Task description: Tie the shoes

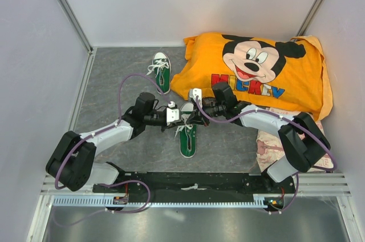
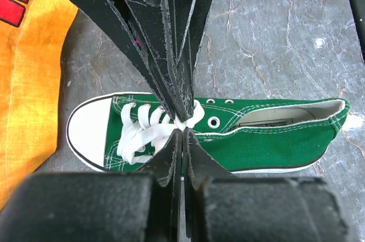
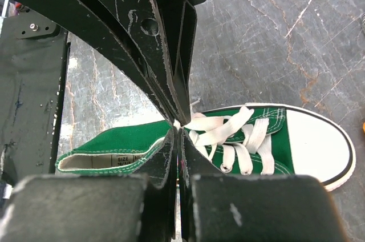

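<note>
Two green sneakers lie on the grey table. The near shoe [image 1: 187, 138] lies toe-away under both grippers, and the far shoe [image 1: 162, 72] sits beside the pillow with its laces loose. My left gripper [image 1: 181, 118] and right gripper [image 1: 192, 117] meet tip to tip over the near shoe's laces. In the left wrist view my left gripper [image 2: 182, 132] is shut, pinching the white lace [image 2: 185, 122] at the shoe's [image 2: 274, 133] upper eyelets. In the right wrist view my right gripper [image 3: 178, 130] is shut on the same lace [image 3: 197, 123] on the shoe [image 3: 125, 139].
The orange Mickey Mouse pillow [image 1: 256, 71] lies at the back right, close behind the grippers, and its edge shows in the left wrist view [image 2: 28, 82]. A pale patterned cloth [image 1: 268, 148] lies under the right arm. White walls enclose the table.
</note>
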Controlling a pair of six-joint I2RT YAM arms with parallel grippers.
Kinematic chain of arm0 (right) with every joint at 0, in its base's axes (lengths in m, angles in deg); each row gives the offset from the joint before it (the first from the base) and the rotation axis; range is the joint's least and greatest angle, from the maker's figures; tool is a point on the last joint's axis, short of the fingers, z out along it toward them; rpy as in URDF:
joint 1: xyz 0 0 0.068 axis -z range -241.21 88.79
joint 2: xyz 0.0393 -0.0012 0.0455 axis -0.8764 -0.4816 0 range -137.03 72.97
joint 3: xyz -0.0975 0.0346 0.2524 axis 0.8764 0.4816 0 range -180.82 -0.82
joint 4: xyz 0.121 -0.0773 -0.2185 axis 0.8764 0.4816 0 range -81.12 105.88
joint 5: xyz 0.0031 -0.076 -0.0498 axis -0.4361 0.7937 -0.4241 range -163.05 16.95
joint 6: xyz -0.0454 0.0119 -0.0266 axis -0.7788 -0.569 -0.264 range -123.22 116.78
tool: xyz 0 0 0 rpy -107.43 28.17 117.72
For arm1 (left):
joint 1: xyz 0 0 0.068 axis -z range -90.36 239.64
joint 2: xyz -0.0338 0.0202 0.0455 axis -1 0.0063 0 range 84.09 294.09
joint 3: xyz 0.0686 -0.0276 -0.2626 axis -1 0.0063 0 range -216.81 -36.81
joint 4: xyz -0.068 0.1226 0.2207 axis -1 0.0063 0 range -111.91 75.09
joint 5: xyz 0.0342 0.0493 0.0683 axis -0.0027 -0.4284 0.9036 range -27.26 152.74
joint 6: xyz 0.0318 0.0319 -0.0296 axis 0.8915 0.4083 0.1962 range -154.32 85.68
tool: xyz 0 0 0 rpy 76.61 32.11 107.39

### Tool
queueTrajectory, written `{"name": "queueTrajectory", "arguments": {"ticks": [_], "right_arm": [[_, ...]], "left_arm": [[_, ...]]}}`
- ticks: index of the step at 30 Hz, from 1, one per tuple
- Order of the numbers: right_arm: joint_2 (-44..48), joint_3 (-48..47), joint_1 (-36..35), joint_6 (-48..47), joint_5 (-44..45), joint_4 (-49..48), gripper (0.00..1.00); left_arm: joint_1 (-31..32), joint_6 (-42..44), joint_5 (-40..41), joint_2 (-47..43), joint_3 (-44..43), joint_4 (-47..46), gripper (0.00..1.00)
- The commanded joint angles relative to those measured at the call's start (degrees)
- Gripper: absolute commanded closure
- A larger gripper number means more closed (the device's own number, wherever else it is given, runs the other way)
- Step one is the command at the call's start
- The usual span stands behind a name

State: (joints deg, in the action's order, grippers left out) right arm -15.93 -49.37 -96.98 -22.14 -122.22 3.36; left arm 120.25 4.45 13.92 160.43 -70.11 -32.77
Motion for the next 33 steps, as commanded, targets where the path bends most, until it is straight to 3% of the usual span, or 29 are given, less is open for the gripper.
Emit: {"name": "queueTrajectory", "arguments": {"ticks": [1,2,3,7,16,33], "right_arm": [[1.2,-1.0,0.1,1.1,-0.8,0.3,0.96],[1.1,-1.7,0.0,1.6,-0.5,0.9,0.88],[1.3,-2.3,0.2,2.3,-0.2,1.6,0.72],[1.5,-5.3,1.7,8.2,2.4,7.2,0.63],[-2.2,-8.8,3.7,17.1,4.6,14.7,0.68],[-8.8,-10.9,1.7,17.5,7.7,15.3,0.65]], "left_arm": [[-0.1,0.1,-1.4,0.2,-2.1,-0.8,0.99],[0.0,0.4,-1.5,0.6,-2.2,-0.6,0.98],[-0.1,0.6,-1.5,0.7,-2.7,0.3,0.99],[-0.1,2.5,-1.5,0.8,-3.2,1.6,0.99],[-0.1,4.4,-1.5,2.1,-3.9,2.8,0.99],[-0.1,7.3,-0.9,3.5,-5.9,6.0,0.98]]}}
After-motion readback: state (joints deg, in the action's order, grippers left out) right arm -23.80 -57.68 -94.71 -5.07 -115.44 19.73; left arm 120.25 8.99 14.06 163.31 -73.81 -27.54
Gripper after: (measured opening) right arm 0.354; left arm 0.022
